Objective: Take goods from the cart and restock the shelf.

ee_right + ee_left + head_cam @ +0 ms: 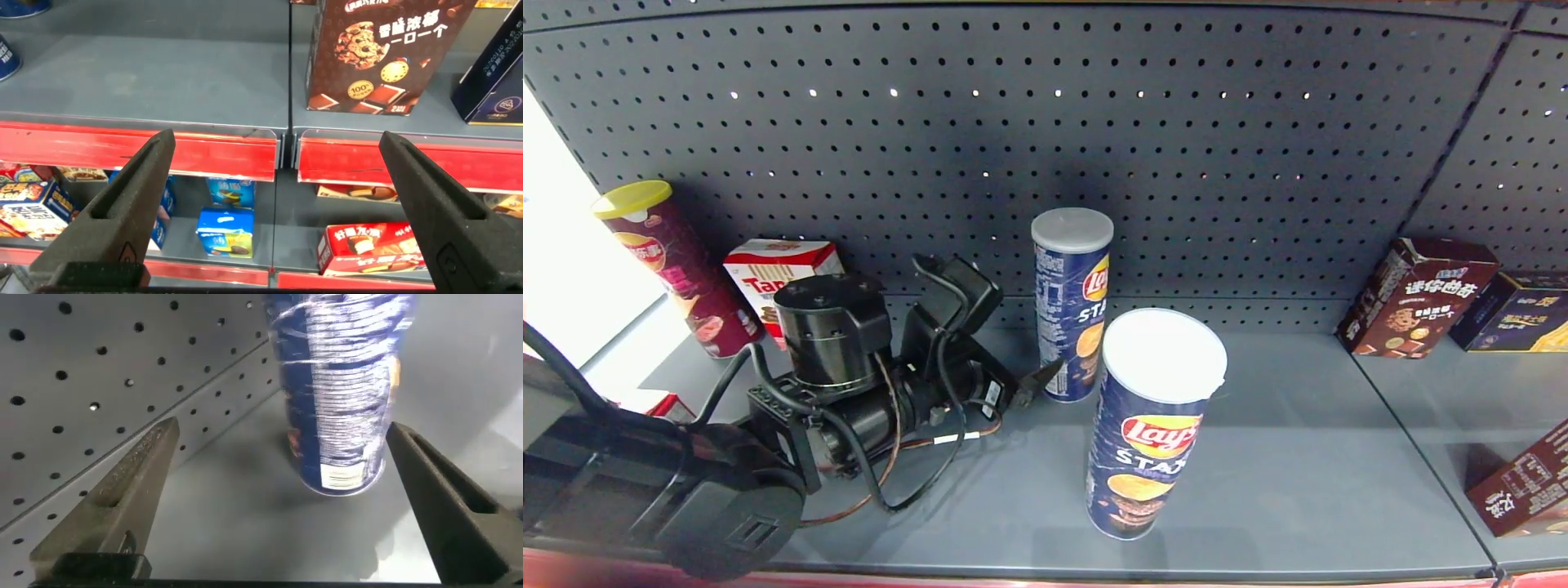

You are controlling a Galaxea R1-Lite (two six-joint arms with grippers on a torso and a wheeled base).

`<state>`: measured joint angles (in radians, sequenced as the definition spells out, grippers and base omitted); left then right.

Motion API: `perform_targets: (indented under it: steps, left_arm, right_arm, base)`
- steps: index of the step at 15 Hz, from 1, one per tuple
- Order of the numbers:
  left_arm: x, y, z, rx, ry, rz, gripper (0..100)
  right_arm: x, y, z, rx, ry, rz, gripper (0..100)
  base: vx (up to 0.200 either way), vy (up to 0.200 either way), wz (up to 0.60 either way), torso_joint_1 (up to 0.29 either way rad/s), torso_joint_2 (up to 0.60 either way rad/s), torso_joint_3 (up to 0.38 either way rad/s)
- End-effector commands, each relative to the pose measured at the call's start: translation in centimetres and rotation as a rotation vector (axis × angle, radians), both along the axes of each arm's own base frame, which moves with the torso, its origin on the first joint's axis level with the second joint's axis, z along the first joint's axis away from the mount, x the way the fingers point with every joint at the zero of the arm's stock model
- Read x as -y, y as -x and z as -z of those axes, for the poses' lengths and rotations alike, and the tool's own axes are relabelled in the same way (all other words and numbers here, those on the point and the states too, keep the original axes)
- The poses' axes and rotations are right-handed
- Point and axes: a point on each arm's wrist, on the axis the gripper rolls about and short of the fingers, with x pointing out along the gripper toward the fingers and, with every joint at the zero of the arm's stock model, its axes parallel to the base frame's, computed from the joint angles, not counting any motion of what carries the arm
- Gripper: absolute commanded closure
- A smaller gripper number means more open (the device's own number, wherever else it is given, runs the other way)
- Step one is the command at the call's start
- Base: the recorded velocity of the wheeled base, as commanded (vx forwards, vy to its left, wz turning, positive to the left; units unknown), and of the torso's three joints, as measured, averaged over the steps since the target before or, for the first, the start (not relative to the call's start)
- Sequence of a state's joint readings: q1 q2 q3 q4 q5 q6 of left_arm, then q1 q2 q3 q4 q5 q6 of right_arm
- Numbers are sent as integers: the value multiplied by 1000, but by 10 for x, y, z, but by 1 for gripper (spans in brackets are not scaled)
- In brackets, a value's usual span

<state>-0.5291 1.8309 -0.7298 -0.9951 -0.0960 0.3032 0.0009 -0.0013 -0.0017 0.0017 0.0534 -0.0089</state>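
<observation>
Left gripper lies low over the shelf, reaching in from the left. Its jaws are spread wide and grasp nothing. The back can stands just ahead of the opening, with a gap to each finger in the left wrist view. In the head view one fingertip sits at the can's lower left side, and I cannot tell if it touches.

Both blue chip cans are upright, long axis vertical, lids up. The back can has a grey lid and stands close to the pegboard. The front can has a white lid. It stands nearer the shelf's front edge, a little to the right of the back can and apart from it, its label facing forward.

Right gripper is also spread and holds nothing. It hangs in front of the shelf edge, facing the red strips.

At the far left stands a maroon can with a yellow lid, and a red-and-white box is just beside it. On the right a brown box stands by the pegboard, a dark blue box beside it. Another brown box sits at the right front.
</observation>
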Motion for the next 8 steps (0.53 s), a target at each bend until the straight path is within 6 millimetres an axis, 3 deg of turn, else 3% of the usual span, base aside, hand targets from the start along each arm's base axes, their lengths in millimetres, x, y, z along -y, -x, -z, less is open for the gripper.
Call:
perform_targets:
  steps: [1,8]
  left_arm:
    - [2,-4,3,-5,-3,-10,0]
    - [-3,-14,0,-10,-14,-83,0]
  right_arm:
    - [0,0,0,-1,0,-1,0]
    - [0,0,0,-1,0,-1,0]
  base:
    - [0,0,0,0,0,0]
    - [0,0,0,0,0,0]
